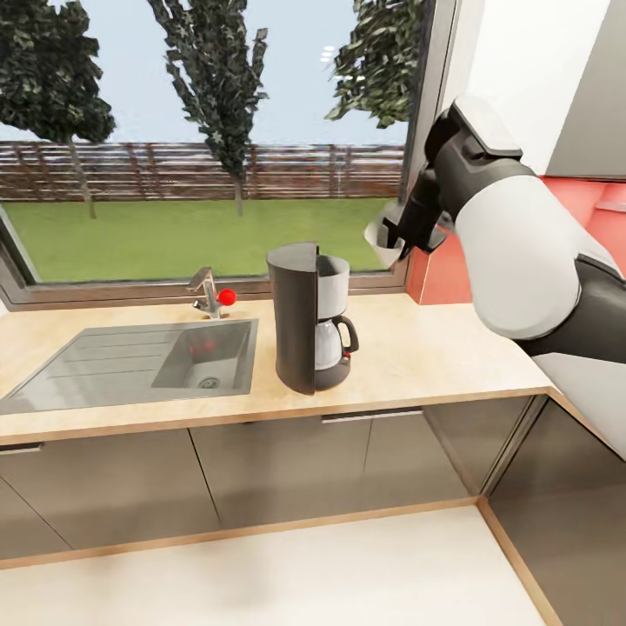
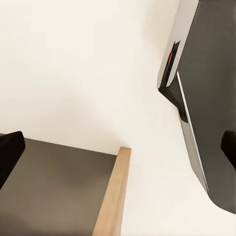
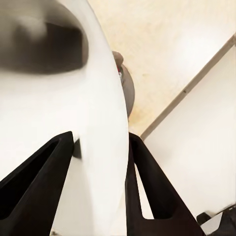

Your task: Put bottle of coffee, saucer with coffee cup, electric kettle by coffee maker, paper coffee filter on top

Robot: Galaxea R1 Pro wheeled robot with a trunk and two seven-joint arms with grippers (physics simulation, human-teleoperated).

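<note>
Head view: coffee maker (image 1: 310,318) stood upright on the kitchen countertop (image 1: 417,348), center frame, just right of the sink (image 1: 143,358). Carafe sat in its bay, handle toward the right. Faucet (image 1: 207,292) with a red knob was behind the sink, under the window (image 1: 209,130). Right arm came in from the right edge, raised in the upper right. Right gripper (image 1: 405,243) was up in front of the window frame, well above the counter, up and to the right of the coffee maker. It was pinching a white rounded thing, which read as the paper coffee filter (image 1: 381,233).

Left wrist view: left gripper (image 2: 118,152) was spread wide, black fingertips (image 2: 9,153) at the frame's two side edges, nothing between them. Past it were pale floor (image 2: 73,64), a dark grey cabinet face (image 2: 54,191) with a wood-coloured strip along it, and a grey robot body panel (image 2: 209,98) at the right.

Right wrist view: right gripper (image 3: 101,138) had its two black fingers (image 3: 37,182) pressed on either side of the paper coffee filter (image 3: 93,108), which was close and blurred, with a dark hollow at upper left. Behind the filter was speckled countertop (image 3: 172,44) in the upper right. A grey rounded part with a red spot peeked out beside the filter, likely the coffee maker (image 3: 128,88), though I couldn't tell for certain.
</note>
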